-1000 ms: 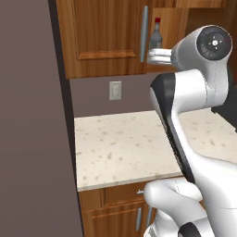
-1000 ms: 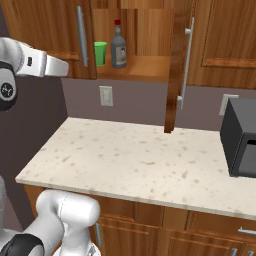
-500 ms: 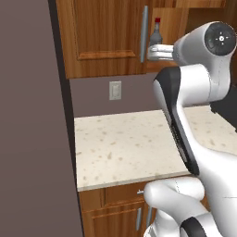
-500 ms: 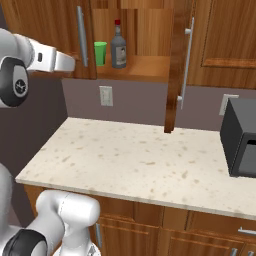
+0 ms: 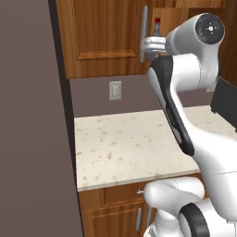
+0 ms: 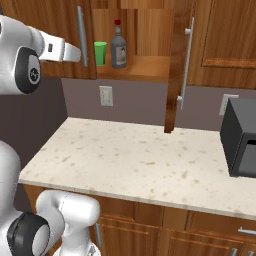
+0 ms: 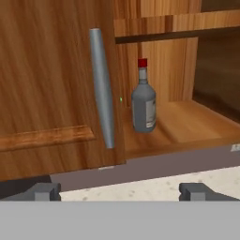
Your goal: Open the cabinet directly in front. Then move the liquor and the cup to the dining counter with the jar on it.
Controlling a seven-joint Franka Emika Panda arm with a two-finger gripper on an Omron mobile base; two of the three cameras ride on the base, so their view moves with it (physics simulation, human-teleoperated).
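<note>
The reddish-brown wooden wall cabinet (image 6: 135, 40) stands with its right door swung out. On its shelf, a grey-clear red-capped liquor bottle (image 7: 143, 98) sits beside a bright green plastic cup (image 6: 100, 53). The robot's two-finger gripper (image 7: 119, 190), fingers spread and empty, hovers before the closed left door's silver bar handle (image 7: 102, 93).

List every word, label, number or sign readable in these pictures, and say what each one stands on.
No text can be read anywhere.
Pale label on the small grey-clear glass bottle with red cap: blurred, no letters legible.
Bright green plastic tumbler: no marking seen.
Dark boxy appliance on the speckled countertop: no marking seen.
White wall outlet: no writing.
</note>
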